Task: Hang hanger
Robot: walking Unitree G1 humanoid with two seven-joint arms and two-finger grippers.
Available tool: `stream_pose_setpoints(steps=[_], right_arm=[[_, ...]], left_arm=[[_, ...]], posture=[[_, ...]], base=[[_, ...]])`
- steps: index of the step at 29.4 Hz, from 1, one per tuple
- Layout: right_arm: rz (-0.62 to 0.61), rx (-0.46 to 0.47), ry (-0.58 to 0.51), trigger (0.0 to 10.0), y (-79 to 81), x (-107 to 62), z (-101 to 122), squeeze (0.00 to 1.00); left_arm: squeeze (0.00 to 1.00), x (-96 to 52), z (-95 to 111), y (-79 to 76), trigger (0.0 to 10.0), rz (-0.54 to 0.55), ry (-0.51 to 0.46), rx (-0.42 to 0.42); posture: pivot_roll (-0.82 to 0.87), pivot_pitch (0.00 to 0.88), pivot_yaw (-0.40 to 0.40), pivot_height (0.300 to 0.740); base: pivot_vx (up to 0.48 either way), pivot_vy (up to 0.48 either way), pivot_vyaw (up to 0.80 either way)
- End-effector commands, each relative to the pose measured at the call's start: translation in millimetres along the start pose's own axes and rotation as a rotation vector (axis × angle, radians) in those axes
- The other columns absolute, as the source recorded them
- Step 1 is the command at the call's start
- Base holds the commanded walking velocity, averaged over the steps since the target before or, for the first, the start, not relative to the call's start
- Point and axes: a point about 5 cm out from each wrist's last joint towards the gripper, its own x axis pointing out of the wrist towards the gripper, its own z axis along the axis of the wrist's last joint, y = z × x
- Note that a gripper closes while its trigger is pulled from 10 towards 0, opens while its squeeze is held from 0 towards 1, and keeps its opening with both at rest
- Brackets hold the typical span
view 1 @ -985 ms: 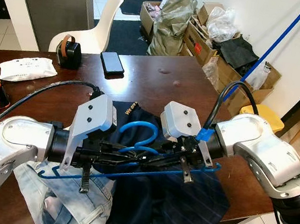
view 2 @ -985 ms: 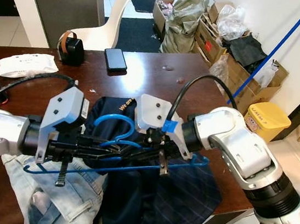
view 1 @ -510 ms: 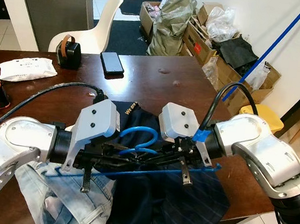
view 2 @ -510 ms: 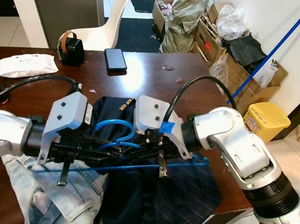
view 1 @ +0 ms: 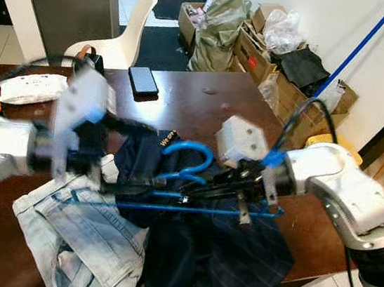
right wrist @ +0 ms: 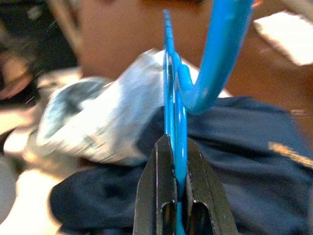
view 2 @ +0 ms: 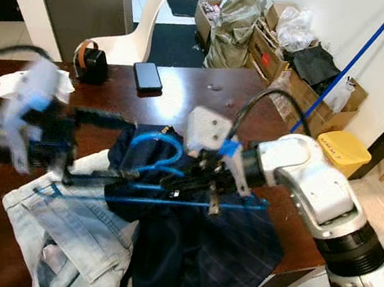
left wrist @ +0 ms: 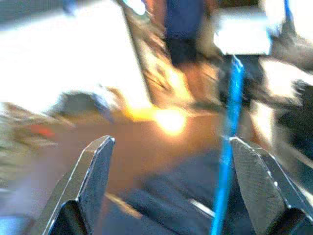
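My right gripper (right wrist: pixel 175 147) is clamped tight on the blue hanger (view 1: pixel 191 206) above the dark garment (view 1: pixel 212 259). My blurred left gripper (left wrist: pixel 171 166) has its fingers spread wide, holding nothing.

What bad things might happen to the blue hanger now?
The right gripper alone pinches the blue hanger by a thin edge, so it might twist or slip out. The left gripper is open with fingers either side of the hanger and could knock it. The dark clothes underneath might snag it.
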Motion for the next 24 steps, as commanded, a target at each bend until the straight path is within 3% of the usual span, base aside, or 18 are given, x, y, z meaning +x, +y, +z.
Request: stream_pose_setpoints(steps=[1, 2, 3, 4, 6, 8, 9, 10, 11, 12, 13, 17, 19, 24], right_arm=[[-0.050, 0.016, -0.067, 0.0, -5.9, -8.7, 0, 0.00], [-0.050, 0.016, -0.067, 0.0, -5.9, -8.7, 0, 0.00], [-0.214, 0.081, -0.166, 0.0, -22.7, -20.0, -7, 0.00], [-0.214, 0.081, -0.166, 0.0, -22.7, -20.0, -7, 0.00], [-0.342, 0.135, -0.220, 0.0, -34.5, -26.5, -13, 0.00], [-0.388, 0.154, -0.230, 0.0, -38.5, -28.7, -15, 0.00], [-0.449, 0.179, -0.240, 0.0, -44.2, -32.1, -16, 0.00], [-0.449, 0.179, -0.240, 0.0, -44.2, -32.1, -16, 0.00], [-0.519, 0.196, -0.251, 4.6, -50.2, -36.1, -17, 0.00], [-0.612, 0.235, -0.285, 10.0, -59.5, -41.7, -18, 0.00], [-0.699, 0.262, -0.313, 10.0, -67.8, -46.5, -18, 0.00], [-0.806, 0.294, -0.355, 10.0, -77.5, -51.6, -19, 0.00], [-0.863, 0.313, -0.392, 10.0, -82.0, -52.7, -18, 0.00], [-0.908, 0.332, -0.416, 10.0, -85.4, -51.9, -18, 0.00]], left_arm=[[1.00, -9.7, 6, 10.6, 10.0, 0.079, -0.030, 0.005], [1.00, -9.7, 6, 10.6, 10.0, 0.079, -0.030, 0.005], [1.00, -17.2, -3, 29.0, 10.0, 0.334, -0.066, -0.032], [1.00, -17.2, -3, 29.0, 10.0, 0.334, -0.066, -0.032], [1.00, -18.9, -15, 35.1, 10.0, 0.488, -0.089, -0.097], [1.00, -19.2, -18, 36.5, 10.0, 0.530, -0.098, -0.121], [0.00, -19.5, -22, 39.0, 10.0, 0.594, -0.111, -0.152], [0.00, -19.5, -22, 39.0, 10.0, 0.594, -0.111, -0.152], [0.00, -19.6, -28, 41.9, 10.0, 0.667, -0.112, -0.176], [0.00, -18.8, -37, 44.5, 10.0, 0.743, -0.104, -0.215], [0.00, -16.6, -47, 45.3, 10.0, 0.804, -0.070, -0.225], [0.00, -12.9, -61, 45.3, 10.0, 0.876, -0.007, -0.231], [0.00, -4.3, -71, 41.3, 10.0, 0.880, 0.052, -0.205], [0.00, 0.9, -76, 41.0, 10.0, 0.880, 0.083, -0.185]], posture=[[0.08, 0.079, -0.015, 0.740], [0.08, 0.079, -0.015, 0.740], [0.08, 0.083, -0.017, 0.740], [0.08, 0.083, -0.017, 0.740], [0.08, 0.086, -0.018, 0.740], [0.08, 0.087, -0.019, 0.740], [0.08, 0.089, -0.021, 0.740], [0.08, 0.089, -0.021, 0.740], [0.08, 0.088, -0.021, 0.740], [0.08, 0.089, -0.018, 0.740], [0.08, 0.089, -0.018, 0.740], [0.08, 0.090, -0.016, 0.740], [0.08, 0.090, -0.014, 0.740], [0.08, 0.091, -0.012, 0.740]], base=[[0.000, 0.000, 0.00], [0.000, 0.000, 0.00], [0.000, 0.000, 0.00], [0.000, 0.000, 0.00], [0.000, 0.000, 0.00], [0.000, 0.000, 0.00], [0.000, 0.000, 0.00], [0.000, 0.000, 0.00], [0.000, 0.000, 0.00], [0.000, 0.000, 0.00], [0.000, 0.000, 0.00], [0.000, 0.000, 0.00], [0.000, 0.000, 0.00], [-0.169, 0.000, 0.00]])
